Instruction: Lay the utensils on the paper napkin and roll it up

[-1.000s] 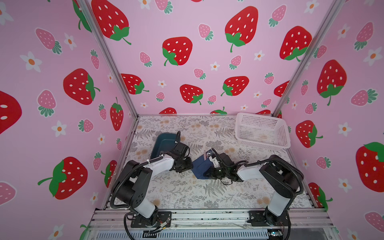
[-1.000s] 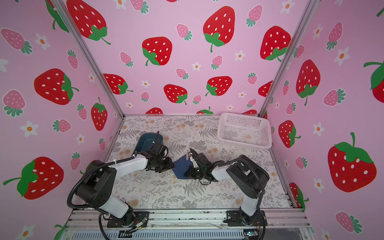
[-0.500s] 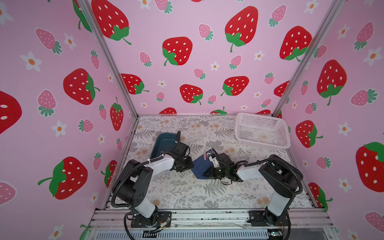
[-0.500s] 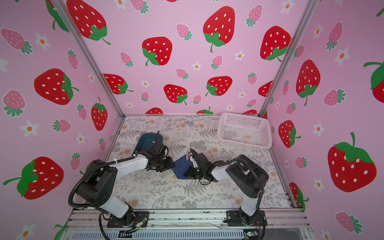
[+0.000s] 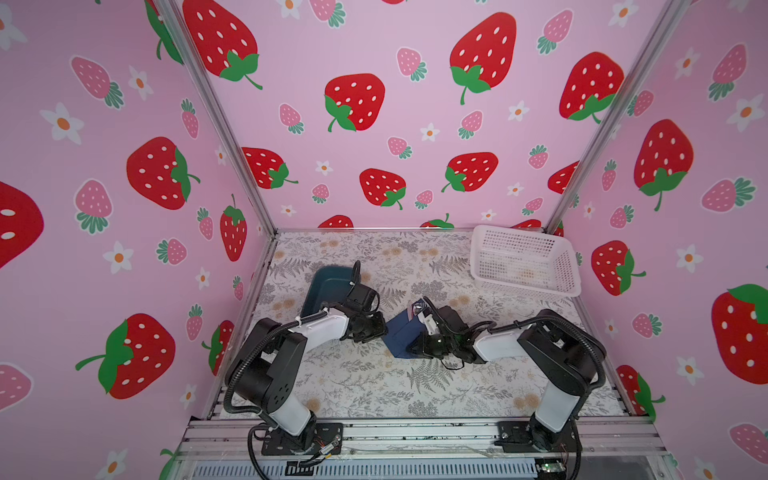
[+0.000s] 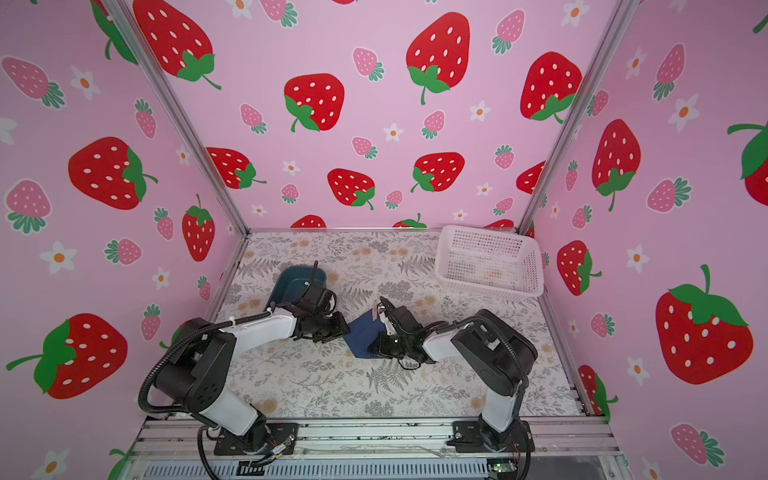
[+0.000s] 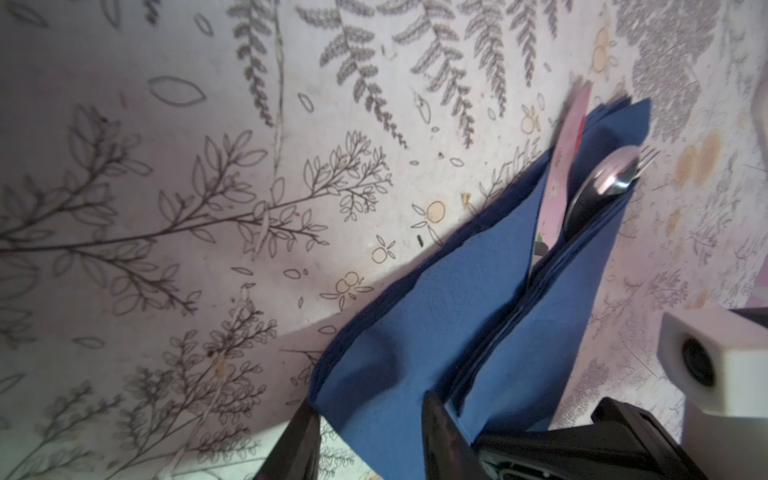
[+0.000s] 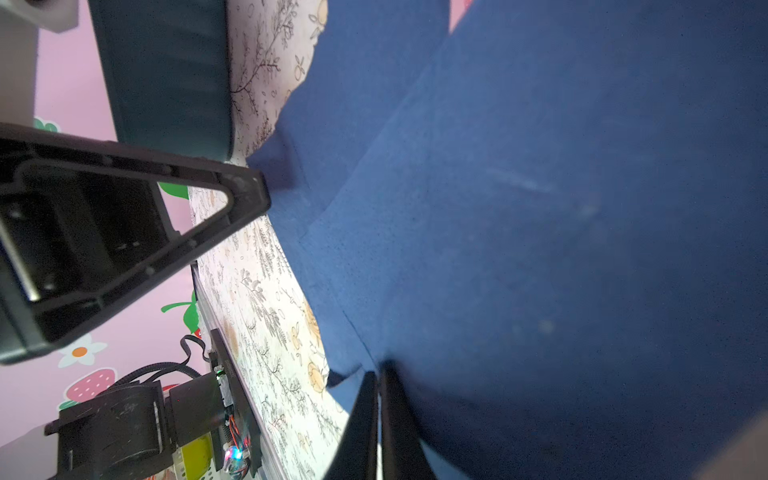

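Paper napkin [image 7: 415, 332] is pinched by pressed-together right gripper [image 8: 379, 374], likely holding its fold over utensils [image 7: 602, 187]; corner is straddled by spread left gripper [image 7: 369, 411].

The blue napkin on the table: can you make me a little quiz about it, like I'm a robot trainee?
1. True or false: the paper napkin lies spread out flat.
2. Fill in: beside the fork, a shiny ___ pokes out of the fold.
3. What is the right gripper pinching? A the paper napkin, B the fork, C nothing.
Key: 1 false, it is folded over; 2 spoon; 3 A.
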You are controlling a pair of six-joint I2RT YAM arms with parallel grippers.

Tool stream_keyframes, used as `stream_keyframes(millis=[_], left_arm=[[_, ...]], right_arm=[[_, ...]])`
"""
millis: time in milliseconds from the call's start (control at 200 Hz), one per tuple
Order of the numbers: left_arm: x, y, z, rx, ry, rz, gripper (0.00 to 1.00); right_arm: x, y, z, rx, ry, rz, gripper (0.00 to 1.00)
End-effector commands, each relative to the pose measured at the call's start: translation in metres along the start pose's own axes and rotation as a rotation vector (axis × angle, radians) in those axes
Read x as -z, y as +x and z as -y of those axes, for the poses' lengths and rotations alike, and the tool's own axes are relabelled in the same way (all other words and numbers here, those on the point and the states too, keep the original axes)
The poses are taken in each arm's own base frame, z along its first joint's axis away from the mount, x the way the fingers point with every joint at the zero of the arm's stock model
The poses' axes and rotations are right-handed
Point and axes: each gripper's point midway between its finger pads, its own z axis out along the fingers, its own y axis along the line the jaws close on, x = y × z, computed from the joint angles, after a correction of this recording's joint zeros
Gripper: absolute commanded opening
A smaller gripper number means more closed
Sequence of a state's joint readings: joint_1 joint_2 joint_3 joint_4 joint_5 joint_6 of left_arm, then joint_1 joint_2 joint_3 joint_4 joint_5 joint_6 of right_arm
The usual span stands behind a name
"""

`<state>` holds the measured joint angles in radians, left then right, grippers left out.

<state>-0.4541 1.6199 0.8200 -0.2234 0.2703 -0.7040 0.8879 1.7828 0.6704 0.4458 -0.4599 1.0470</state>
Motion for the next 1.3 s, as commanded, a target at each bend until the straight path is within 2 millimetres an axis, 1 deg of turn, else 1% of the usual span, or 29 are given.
stream_keyframes(millis=[0, 100, 300, 395, 680, 775, 785, 795, 810, 965, 1180, 1296], left_arm=[[-0.004, -0.001, -0.002, 0.009, -0.005, -0.008, 0.40], [-0.004, -0.003, -0.001, 0.004, -0.006, -0.005, 0.38], [-0.003, -0.011, -0.002, -0.009, -0.025, 0.020, 0.38], [-0.006, -0.010, -0.002, -0.007, -0.027, 0.011, 0.35], [-0.008, -0.008, -0.004, -0.019, -0.032, 0.010, 0.17], [-0.006, -0.008, -0.002, -0.022, -0.023, 0.015, 0.07], [-0.006, -0.008, -0.001, -0.023, -0.019, 0.015, 0.07], [-0.006, -0.008, 0.000, -0.024, -0.016, 0.015, 0.02], [-0.005, -0.009, 0.001, -0.028, -0.010, 0.016, 0.00], [0.001, -0.010, 0.018, -0.049, 0.039, 0.003, 0.00], [0.021, -0.013, 0.041, -0.064, 0.115, 0.025, 0.00], [0.028, -0.013, 0.053, -0.068, 0.162, 0.023, 0.00]], right_arm=[[-0.002, 0.011, 0.021, -0.032, 0.071, -0.024, 0.09], [-0.002, 0.011, 0.020, -0.030, 0.068, -0.024, 0.09], [-0.003, 0.011, 0.020, -0.033, 0.069, -0.027, 0.09], [-0.003, 0.011, 0.019, -0.033, 0.066, -0.030, 0.09], [-0.002, 0.013, 0.020, -0.033, 0.065, -0.032, 0.09], [-0.003, 0.013, 0.020, -0.030, 0.066, -0.035, 0.09], [-0.003, 0.013, 0.020, -0.030, 0.067, -0.034, 0.09], [-0.003, 0.013, 0.020, -0.030, 0.067, -0.035, 0.09], [-0.003, 0.013, 0.020, -0.030, 0.067, -0.035, 0.09], [-0.003, 0.013, 0.020, -0.034, 0.068, -0.031, 0.09], [-0.002, 0.011, 0.019, -0.030, 0.066, -0.026, 0.09], [-0.003, 0.011, 0.018, -0.026, 0.064, -0.030, 0.09]])
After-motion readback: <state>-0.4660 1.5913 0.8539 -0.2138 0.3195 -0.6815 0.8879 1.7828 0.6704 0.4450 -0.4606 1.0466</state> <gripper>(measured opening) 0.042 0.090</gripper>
